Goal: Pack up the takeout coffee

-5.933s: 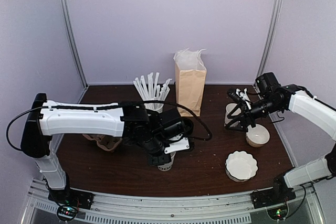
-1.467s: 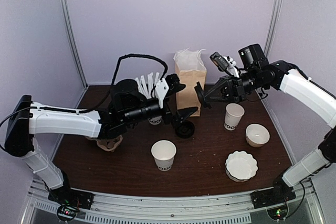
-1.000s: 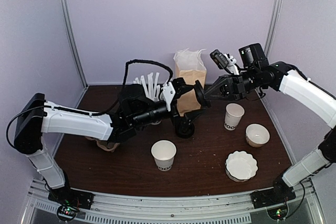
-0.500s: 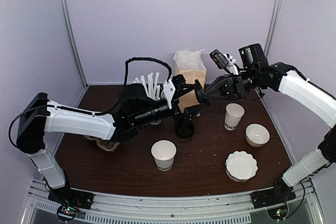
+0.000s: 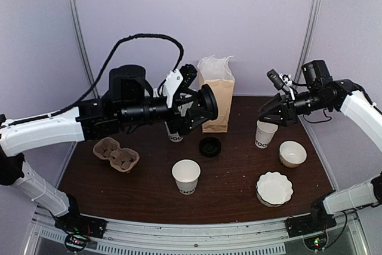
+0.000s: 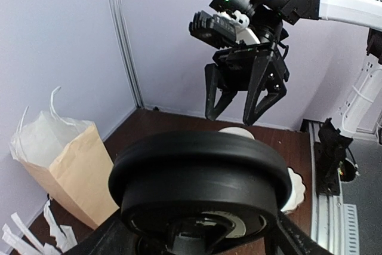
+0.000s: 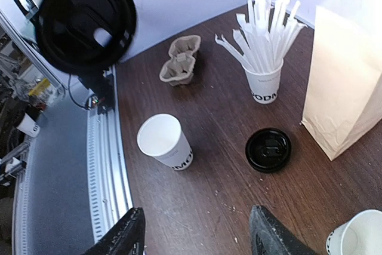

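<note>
takeout coffee's black lid is clamped aloft in the left jaws beside the paper bag, a lidless white cup standing on the counter, right jaws spread wide and empty.

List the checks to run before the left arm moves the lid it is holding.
1. Grip: held lid clamped in left gripper: ok.
2. The right gripper open, apart from held lid: ok.
3. The front cup upright, mouth uncovered: ok.
4. The spare lid flat on table, apart from front cup: ok.
5. Any cup lidded: not ok, none is.
6. Room inside paper bag: cannot tell.
</note>
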Robot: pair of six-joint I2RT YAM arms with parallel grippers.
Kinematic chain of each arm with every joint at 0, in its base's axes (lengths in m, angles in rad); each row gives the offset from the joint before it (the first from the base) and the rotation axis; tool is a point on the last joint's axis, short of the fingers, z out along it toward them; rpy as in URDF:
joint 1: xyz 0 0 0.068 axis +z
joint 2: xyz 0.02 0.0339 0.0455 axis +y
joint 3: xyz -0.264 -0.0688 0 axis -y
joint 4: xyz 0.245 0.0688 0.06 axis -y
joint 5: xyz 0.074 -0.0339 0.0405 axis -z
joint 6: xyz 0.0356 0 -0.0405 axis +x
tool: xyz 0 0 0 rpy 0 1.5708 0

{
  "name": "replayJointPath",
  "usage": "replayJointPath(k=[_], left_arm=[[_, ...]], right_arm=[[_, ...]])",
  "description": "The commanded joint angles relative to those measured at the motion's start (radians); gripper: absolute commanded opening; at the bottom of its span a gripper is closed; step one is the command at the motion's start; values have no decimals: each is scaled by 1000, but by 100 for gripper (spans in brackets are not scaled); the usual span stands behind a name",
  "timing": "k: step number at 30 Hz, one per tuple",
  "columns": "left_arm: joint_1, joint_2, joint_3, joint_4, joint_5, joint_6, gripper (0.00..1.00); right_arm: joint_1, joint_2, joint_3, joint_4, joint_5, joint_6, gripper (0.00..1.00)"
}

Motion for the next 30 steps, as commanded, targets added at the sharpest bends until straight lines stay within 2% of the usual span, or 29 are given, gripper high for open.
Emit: replayJointPath(k=[1, 4, 6, 10, 18, 22, 30], left_arm=[[-4, -30, 155, -599, 3, -73, 74], [-11, -11, 235, -829, -6, -138, 74], [-29, 4, 272, -942, -38, -169, 73], [-53, 61, 333, -1098, -73, -211, 73], [-65, 279, 471, -1282, -118, -176, 71], [-70, 350, 499, -1294, -166, -168, 70], [-72, 405, 523, -1301, -153, -182, 71]], right_arm=[[-2, -4, -114, 51, 182, -92, 63], [7, -13, -207, 146, 164, -87, 63], [17, -20, -222, 142, 199, -112, 63], [23, -11, -226, 135, 178, -119, 63], [67, -11, -224, 109, 229, -168, 63], [73, -11, -227, 108, 227, -174, 63], [78, -19, -229, 88, 224, -189, 63]])
